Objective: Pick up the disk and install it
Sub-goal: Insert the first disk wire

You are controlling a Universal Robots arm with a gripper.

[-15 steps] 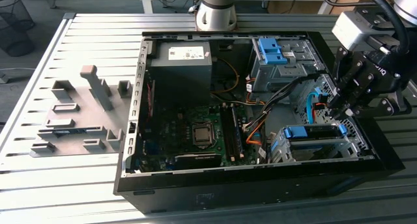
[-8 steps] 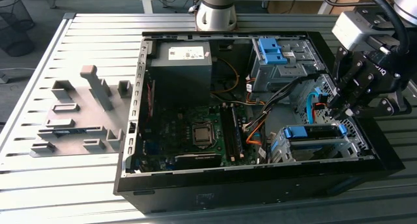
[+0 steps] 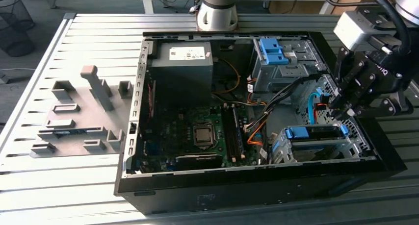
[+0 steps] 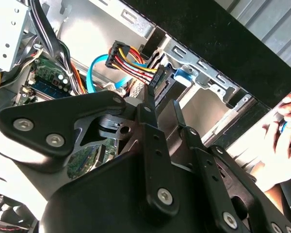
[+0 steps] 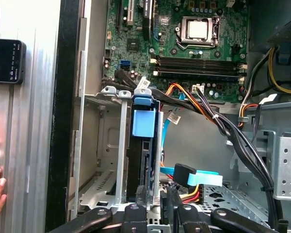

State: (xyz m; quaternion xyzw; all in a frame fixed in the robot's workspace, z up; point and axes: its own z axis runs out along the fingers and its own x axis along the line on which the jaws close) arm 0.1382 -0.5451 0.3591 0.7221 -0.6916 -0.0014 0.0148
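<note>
I have the gripper (image 5: 155, 201) narrowed at the metal drive cage (image 5: 114, 145), its fingertips (image 5: 141, 194) clear of the disk (image 5: 143, 145) standing in the cage's slot, dark-edged with a blue frame tab. Motherboard (image 5: 194, 53) at twelve o'clock. The open case (image 3: 262, 186) lies on a slatted table (image 3: 65, 176).

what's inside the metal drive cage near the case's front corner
A disk with a blue frame sits upright in the metal drive cage; the slot beside it looks empty. Its lower end is hidden behind the pincer.

The disk (image 5: 144, 145), dark with a blue plastic frame, stands on edge in the metal drive cage (image 5: 106, 145).
</note>
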